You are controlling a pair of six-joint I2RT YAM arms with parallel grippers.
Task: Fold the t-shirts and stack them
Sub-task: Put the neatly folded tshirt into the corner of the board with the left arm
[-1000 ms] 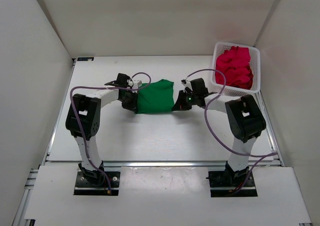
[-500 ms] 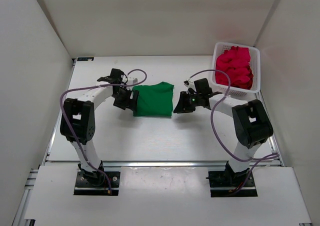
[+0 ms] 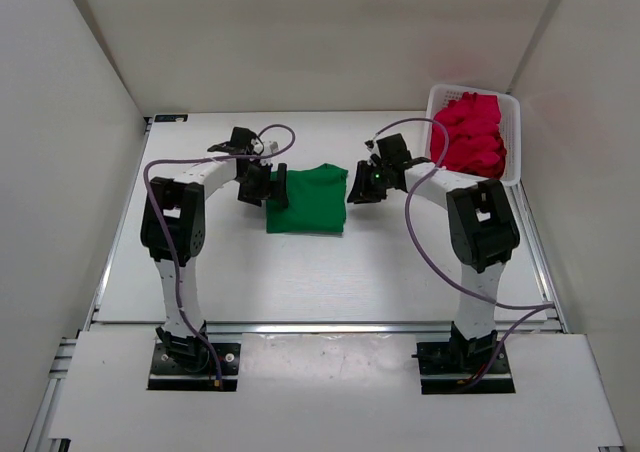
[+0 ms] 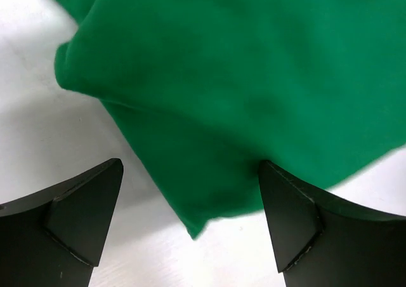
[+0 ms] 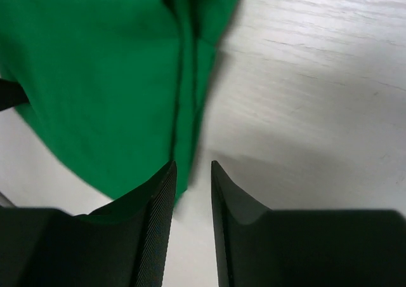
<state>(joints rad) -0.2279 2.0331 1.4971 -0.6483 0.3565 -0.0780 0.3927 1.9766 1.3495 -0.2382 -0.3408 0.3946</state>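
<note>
One green t-shirt (image 3: 308,200) lies folded on the table (image 3: 300,272). The left gripper (image 4: 190,173) beside it is spread wide; the right gripper (image 5: 192,167) is almost pinched, holding nothing.

A second ago I held the green t-shirt (image 3: 308,202) folded and flat on the table between my two grippers. Since then I let go, and it stayed flat on the table (image 3: 250,272) as a folded rectangle. My left gripper (image 3: 270,188) opened wide and my right gripper (image 3: 358,190) parted to a narrow gap. Both slid toward the far end of the shirt's side edges.
</note>
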